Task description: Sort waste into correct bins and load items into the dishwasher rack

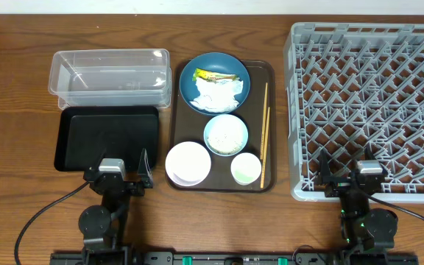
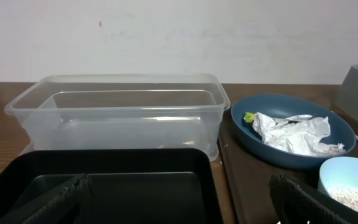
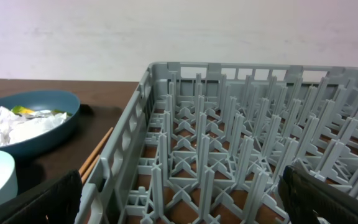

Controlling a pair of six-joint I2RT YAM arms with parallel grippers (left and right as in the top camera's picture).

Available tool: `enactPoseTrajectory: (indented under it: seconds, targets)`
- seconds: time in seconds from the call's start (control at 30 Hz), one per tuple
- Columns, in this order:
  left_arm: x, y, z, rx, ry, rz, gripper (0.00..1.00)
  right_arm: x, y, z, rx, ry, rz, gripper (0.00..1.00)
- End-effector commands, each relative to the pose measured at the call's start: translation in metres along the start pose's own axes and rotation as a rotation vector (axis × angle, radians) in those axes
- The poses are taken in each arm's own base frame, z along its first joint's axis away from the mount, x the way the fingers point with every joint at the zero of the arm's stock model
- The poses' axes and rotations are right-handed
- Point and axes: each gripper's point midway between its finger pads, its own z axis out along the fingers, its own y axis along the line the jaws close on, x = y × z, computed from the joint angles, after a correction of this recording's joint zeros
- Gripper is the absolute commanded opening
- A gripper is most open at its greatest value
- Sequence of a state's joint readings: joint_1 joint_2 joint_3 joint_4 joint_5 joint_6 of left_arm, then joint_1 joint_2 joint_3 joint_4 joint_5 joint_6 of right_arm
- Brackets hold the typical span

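Note:
A dark blue dish (image 1: 197, 96) holds the crumpled white napkin (image 1: 218, 94) and the yellow-green wrapper (image 1: 213, 75). Below it stand the light blue bowl (image 1: 226, 135) with rice grains, a white bowl (image 1: 188, 163) and a small pale cup (image 1: 246, 168). Two chopsticks (image 1: 265, 132) lie at the right. The clear tub (image 1: 110, 73) and the black tray (image 1: 107, 138) sit at the left, the grey rack (image 1: 374, 103) at the right. My left gripper (image 2: 179, 186) is open over the black tray's near edge. My right gripper (image 3: 180, 180) is open over the rack's near corner.
The dishes and chopsticks all rest on a brown serving tray (image 1: 223, 184) between the bins and the rack. The tub's (image 2: 120, 115) rim stands higher than the black tray (image 2: 135, 168). Both arm bases sit at the table's front edge.

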State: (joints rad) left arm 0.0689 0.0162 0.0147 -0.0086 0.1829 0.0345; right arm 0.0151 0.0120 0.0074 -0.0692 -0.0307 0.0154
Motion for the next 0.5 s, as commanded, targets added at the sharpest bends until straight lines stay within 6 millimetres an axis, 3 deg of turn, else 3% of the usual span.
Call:
enactPoseTrajectory:
  seconds: [0.0,0.47]
  targets:
    - [0.0164,-0.0019,0.0006,0.012,0.056,0.007,0.93,0.0005,-0.0003,-0.0002,0.002,0.000,0.014,0.99]
    - [0.0164,-0.0014,0.0006,0.009,0.056,0.007,0.93,0.0005,-0.0042,-0.0002,0.024,-0.001,0.014,0.99]
